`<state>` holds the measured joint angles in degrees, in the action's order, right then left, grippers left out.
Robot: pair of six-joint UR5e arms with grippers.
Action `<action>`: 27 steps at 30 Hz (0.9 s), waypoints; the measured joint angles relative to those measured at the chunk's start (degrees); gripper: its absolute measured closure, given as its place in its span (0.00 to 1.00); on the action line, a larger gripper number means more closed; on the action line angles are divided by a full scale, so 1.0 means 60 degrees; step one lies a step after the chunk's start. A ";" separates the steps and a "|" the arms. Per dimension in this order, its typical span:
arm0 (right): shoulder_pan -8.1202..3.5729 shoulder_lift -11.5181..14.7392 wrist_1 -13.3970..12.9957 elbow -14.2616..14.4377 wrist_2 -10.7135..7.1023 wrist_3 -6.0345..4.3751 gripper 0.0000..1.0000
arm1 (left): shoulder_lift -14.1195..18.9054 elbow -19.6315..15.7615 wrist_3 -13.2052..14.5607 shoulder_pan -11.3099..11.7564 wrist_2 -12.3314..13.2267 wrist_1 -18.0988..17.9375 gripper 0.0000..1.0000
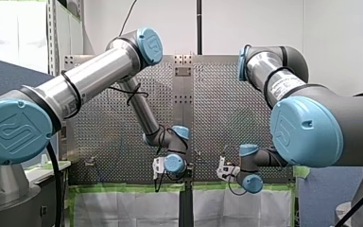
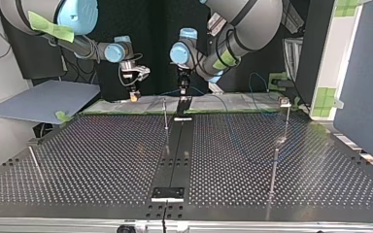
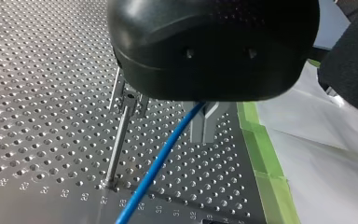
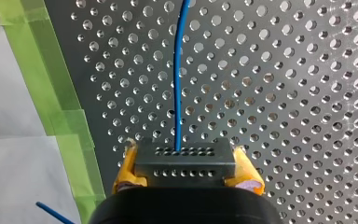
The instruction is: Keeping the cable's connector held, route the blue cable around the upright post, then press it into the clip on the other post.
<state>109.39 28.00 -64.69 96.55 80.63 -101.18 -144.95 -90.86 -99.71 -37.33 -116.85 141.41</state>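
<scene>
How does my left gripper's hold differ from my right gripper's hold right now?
My left gripper has bare metal fingers; my right gripper has yellow pads. The left pinches the thin blue cable itself, fingers nearly together; the right clamps the wide dark connector, pads spread apart. Both are shut on parts of the same cable.

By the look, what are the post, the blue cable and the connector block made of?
The post: bare metal, probably steel; thin, silvery, glinting.
The blue cable: smooth plastic or rubber jacket, slight sheen; it curves softly.
The connector: matte black, likely moulded plastic; rows of small holes, no shine.
</scene>
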 joint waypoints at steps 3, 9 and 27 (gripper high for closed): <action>0.0000 0.0000 0.0011 -0.0068 -0.0099 0.0057 1.00 | 0.0004 0.0003 0.0027 0.0027 0.0134 0.0047 1.00; -0.0007 0.0004 -0.0176 -0.0138 -0.0523 0.0203 1.00 | 0.0006 0.0009 0.0040 0.0043 0.0562 0.0147 1.00; -0.0145 0.0029 -0.0158 -0.0214 -0.0670 0.0194 1.00 | 0.0006 0.0811 0.0028 0.0051 0.1036 0.1070 1.00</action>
<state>108.52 28.18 -65.65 95.27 76.61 -100.01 -144.91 -85.99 -99.54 -37.02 -110.64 147.83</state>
